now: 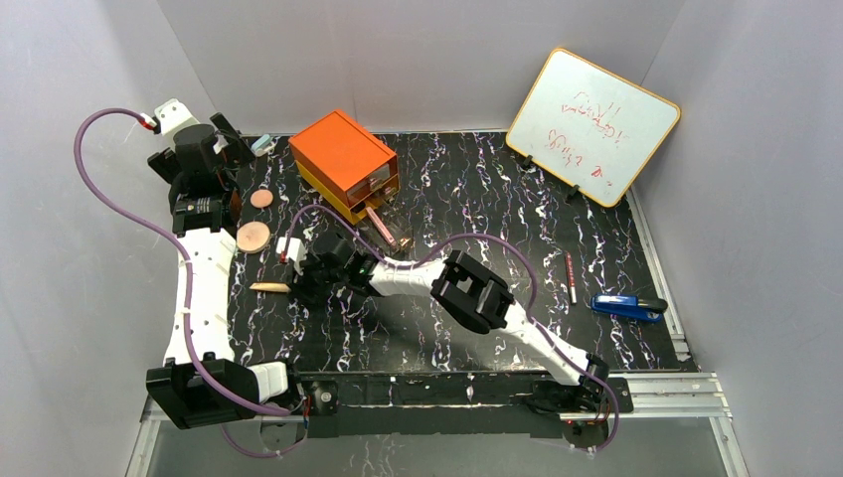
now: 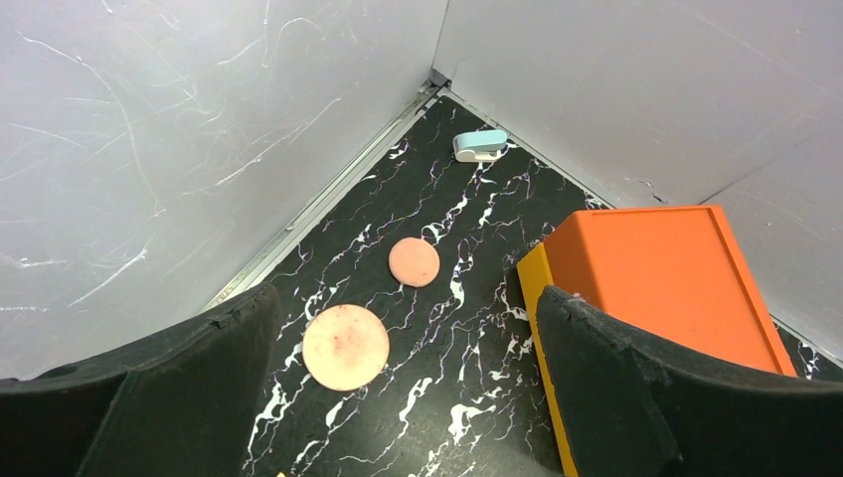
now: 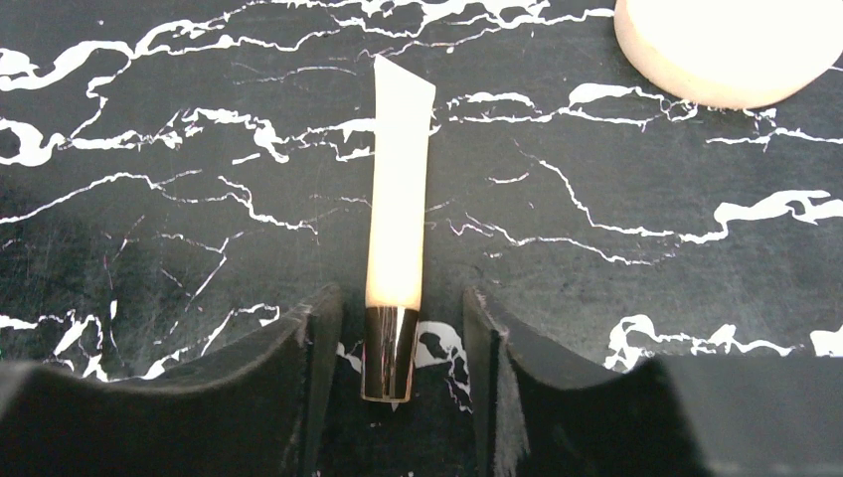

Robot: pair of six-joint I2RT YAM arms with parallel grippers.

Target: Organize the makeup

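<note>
Left of the orange box, a small disc and a large disc are left loose beneath the wide-open left gripper, a tube is straddled but not gripped by the spread right gripper, and only a pink stick seems stowed in the box's drawer.

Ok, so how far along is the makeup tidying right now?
Barely started. Apparently done: a pink stick lies at the open drawer of the orange box. In hand: the right gripper, open, straddles the gold cap of the pale tube on the table, not yet gripping. Left: that tube, plus the large disc and small disc below the open left gripper.
</note>
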